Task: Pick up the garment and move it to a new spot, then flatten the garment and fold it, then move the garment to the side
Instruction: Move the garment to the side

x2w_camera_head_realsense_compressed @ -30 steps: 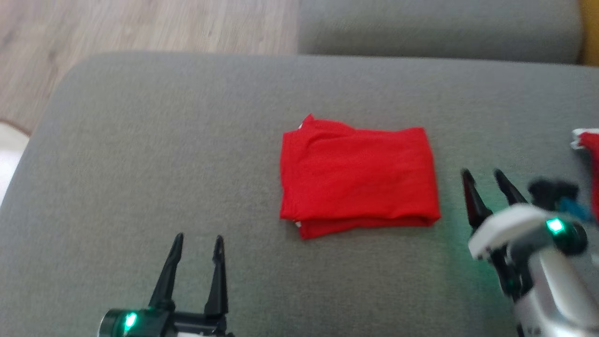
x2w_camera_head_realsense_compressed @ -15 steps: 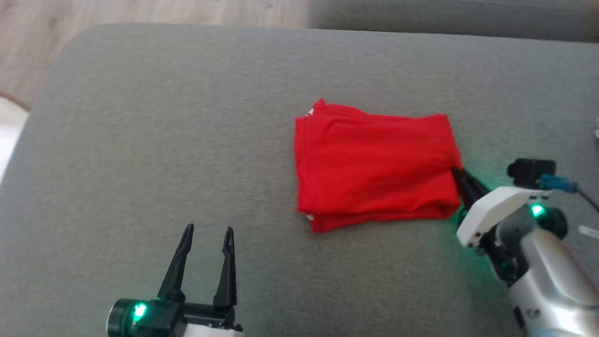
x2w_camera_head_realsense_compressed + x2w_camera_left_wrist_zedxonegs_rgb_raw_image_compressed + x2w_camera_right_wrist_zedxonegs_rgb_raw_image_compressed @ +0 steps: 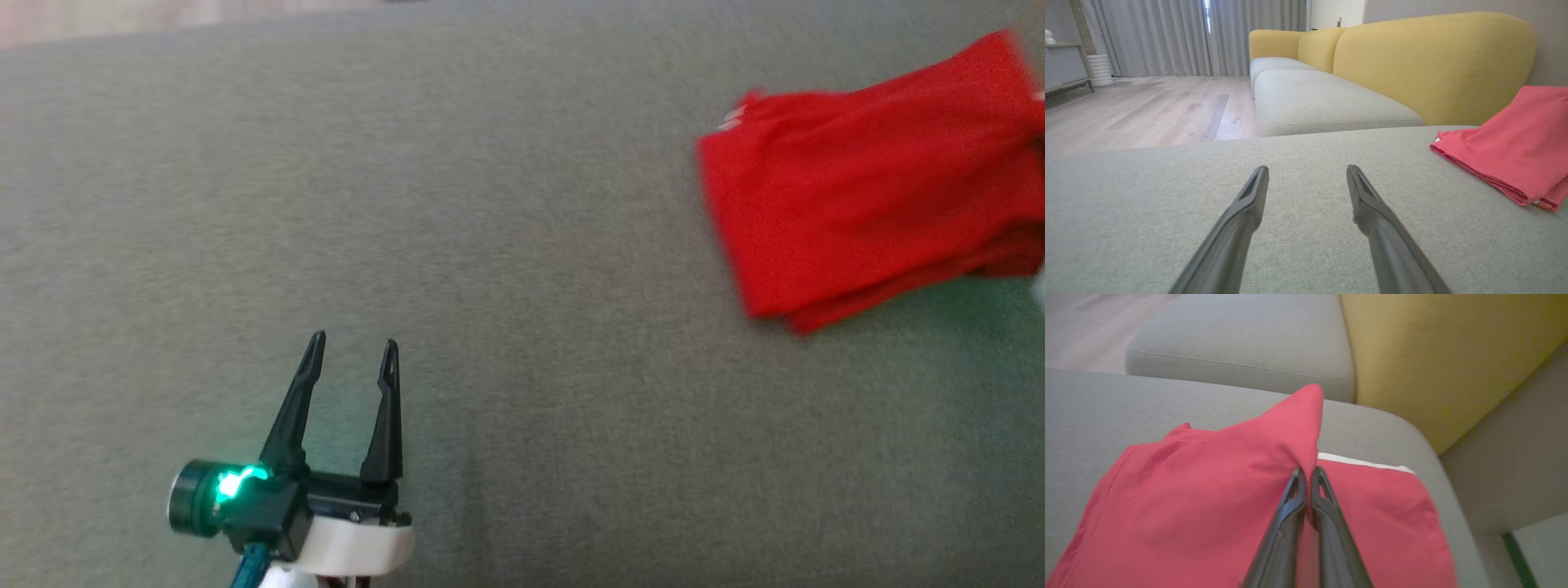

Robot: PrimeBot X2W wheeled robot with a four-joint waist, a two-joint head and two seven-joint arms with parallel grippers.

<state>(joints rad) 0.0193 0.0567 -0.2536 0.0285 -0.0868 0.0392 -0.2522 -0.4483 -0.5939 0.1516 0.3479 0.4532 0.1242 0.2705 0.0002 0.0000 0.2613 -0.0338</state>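
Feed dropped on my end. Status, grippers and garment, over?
Right gripper shut on folded red garment, edge raised. Left gripper open, jaws over grey cushion. Second red cloth lies alongside.

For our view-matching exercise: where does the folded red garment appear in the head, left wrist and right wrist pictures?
Head view: folded red garment at upper right, cut by the right edge.
Left wrist view: folded red garment at the right edge, mid-height.
Right wrist view: folded red garment across the centre and lower left, pinched by the right gripper.
Shared landmark: the grey sofa cushion beneath it.
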